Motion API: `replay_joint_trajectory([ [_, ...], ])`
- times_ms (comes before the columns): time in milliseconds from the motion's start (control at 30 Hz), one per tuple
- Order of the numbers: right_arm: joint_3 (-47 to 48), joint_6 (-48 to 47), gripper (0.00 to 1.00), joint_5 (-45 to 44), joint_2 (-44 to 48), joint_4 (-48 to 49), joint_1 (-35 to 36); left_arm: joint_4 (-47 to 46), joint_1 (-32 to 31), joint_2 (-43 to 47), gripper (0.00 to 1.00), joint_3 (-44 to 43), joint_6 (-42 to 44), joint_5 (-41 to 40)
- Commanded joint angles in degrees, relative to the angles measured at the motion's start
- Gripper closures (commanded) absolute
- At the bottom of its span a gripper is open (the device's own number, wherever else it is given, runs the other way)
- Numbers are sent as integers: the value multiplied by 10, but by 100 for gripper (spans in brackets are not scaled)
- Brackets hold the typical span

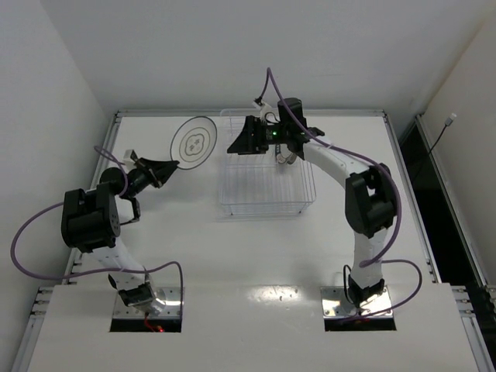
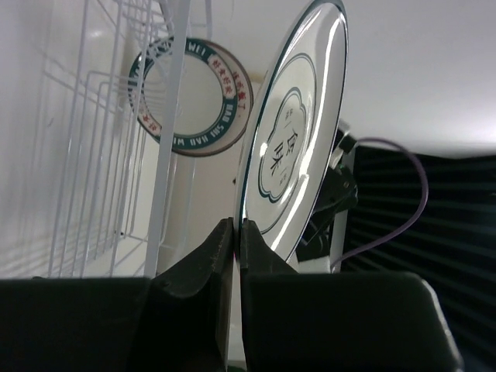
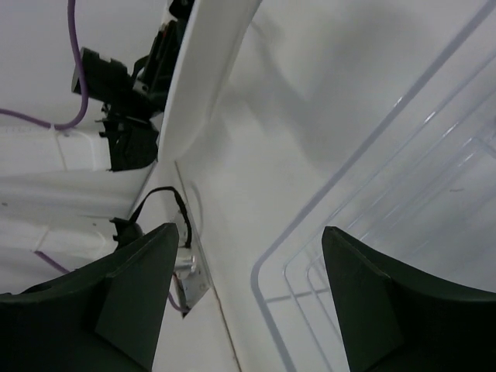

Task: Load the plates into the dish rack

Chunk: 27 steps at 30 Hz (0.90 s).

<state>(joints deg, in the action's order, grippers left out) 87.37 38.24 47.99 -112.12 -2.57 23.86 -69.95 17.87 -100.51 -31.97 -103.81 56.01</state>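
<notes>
My left gripper (image 1: 172, 165) is shut on the lower rim of the white plate with thin black rings (image 1: 194, 142) and holds it upright in the air, left of the dish rack (image 1: 267, 203). In the left wrist view the fingers (image 2: 236, 229) pinch that plate (image 2: 294, 132), and the teal-rimmed plate (image 2: 190, 97) shows beyond the rack wires (image 2: 167, 155). My right gripper (image 1: 236, 142) is open and empty above the rack's far left corner; its wrist view (image 3: 248, 302) shows the rack rim (image 3: 310, 217) below. The orange-striped plate is out of view.
The rack stands at the far middle of the white table (image 1: 232, 256). White walls close in the table at the back and left. The right arm (image 1: 364, 194) reaches over the rack's right side.
</notes>
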Motion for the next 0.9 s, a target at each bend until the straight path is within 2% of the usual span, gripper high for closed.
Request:
replay_joint_trajectory([
  [0, 60, 27, 28, -1, -32, 45, 12, -371, -28, 5, 100, -13, 2, 19],
  [133, 88, 43, 28, -6, -43, 50, 17, -306, -34, 26, 100, -13, 42, 19],
  [533, 127, 69, 28, -11, -68, 56, 28, -228, -56, 49, 100, -13, 94, 24],
  [867, 47, 57, 30, -39, 6, 61, 10, -222, -56, 49, 100, -18, 100, 24],
])
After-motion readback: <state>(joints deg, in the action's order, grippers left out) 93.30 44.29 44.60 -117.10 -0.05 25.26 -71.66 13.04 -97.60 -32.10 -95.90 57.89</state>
